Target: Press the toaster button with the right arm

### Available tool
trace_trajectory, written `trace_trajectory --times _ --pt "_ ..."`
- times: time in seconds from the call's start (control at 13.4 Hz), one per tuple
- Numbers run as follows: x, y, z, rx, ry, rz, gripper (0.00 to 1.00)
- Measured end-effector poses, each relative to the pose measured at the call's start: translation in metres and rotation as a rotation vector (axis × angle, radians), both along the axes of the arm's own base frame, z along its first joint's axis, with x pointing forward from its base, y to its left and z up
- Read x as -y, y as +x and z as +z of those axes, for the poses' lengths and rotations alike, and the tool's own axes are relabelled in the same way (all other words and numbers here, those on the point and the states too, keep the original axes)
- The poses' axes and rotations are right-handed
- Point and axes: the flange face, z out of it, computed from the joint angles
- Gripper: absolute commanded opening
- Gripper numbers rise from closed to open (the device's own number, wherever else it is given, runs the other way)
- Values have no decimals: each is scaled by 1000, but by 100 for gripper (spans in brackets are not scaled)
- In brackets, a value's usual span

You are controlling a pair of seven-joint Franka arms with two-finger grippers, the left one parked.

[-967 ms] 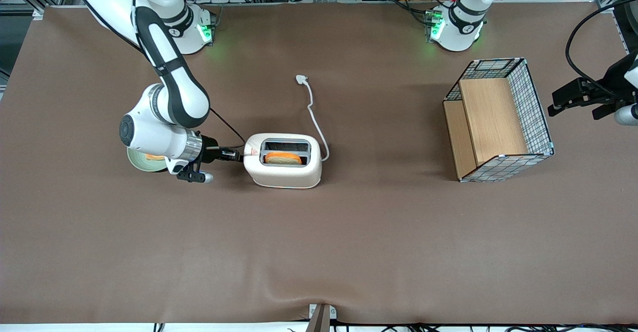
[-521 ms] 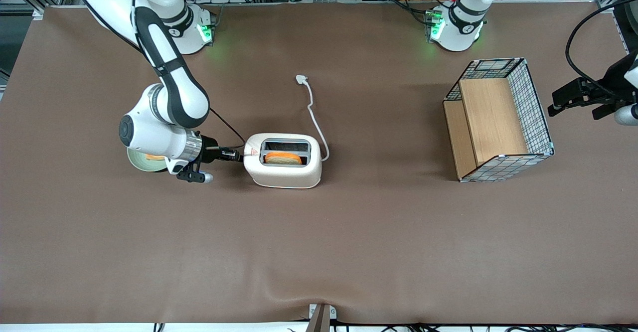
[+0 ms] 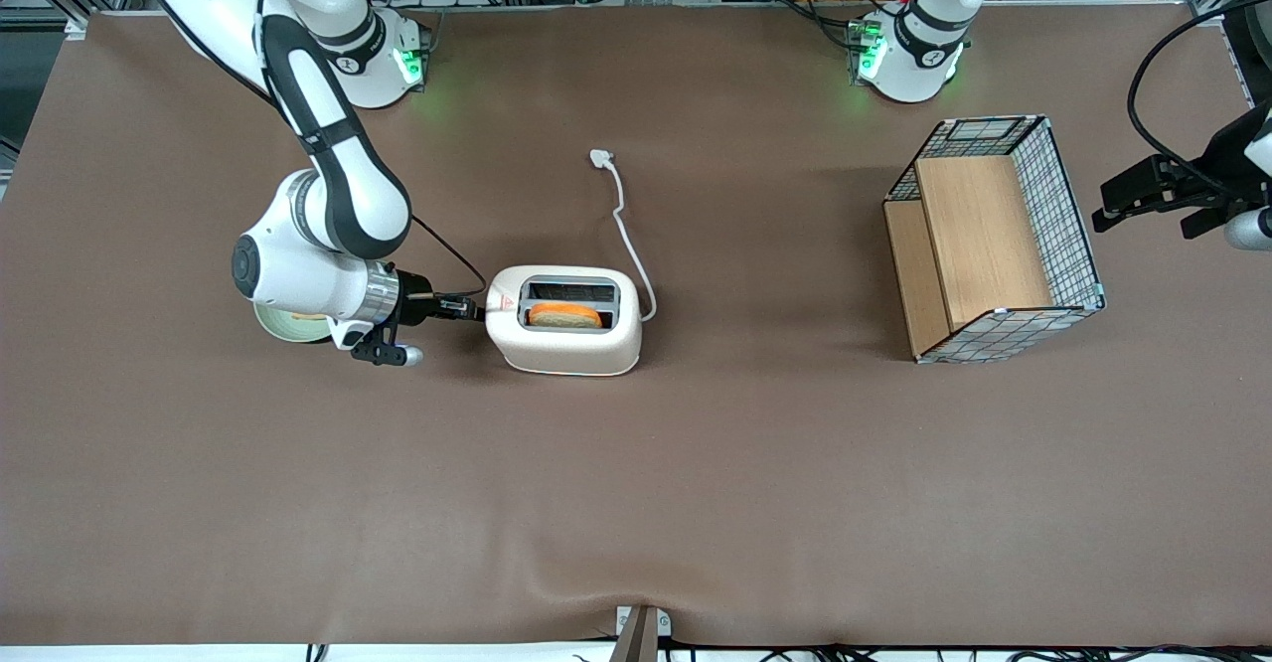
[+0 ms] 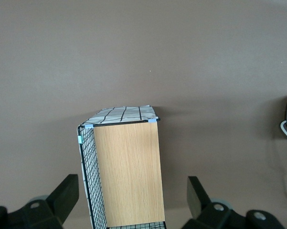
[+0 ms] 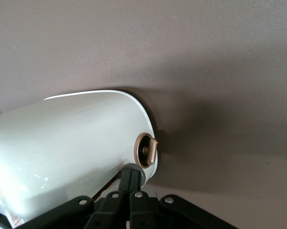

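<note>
Brown surface (image 3: 696, 503): black two-finger claw (image 3: 465, 310), fingers together, presses the end of the cream-white rounded toaster (image 3: 566, 320), directly ahead.

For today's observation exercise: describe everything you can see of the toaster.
The toaster is a cream-white, glossy, rounded box standing upright on the brown table. Its top slot holds an orange-brown bread slice; a red triangle sticker sits beside the slot. A white cord trails away, unplugged. The gripper meets its end face.

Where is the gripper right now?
In the front view, the gripper is at the toaster's end face toward the working arm's end, fingers together.
</note>
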Motion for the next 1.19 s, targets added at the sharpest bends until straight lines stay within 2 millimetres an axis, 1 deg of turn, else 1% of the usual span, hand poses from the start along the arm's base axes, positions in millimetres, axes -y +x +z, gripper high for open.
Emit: trace_trajectory --times 0.52,0.67,0.82,0.89,0.97,1.04,1.19 --pt "8 12 12 -37 40 20 0" --pt "18 22 22 -37 31 46 0" --pt "33 33 35 -20 -24 100 0" --pt "41 39 42 -7 -62 129 17" --pt "48 45 50 5 -99 161 76" --pt "53 50 58 15 -130 188 100" --pt "67 61 75 31 -187 231 100"
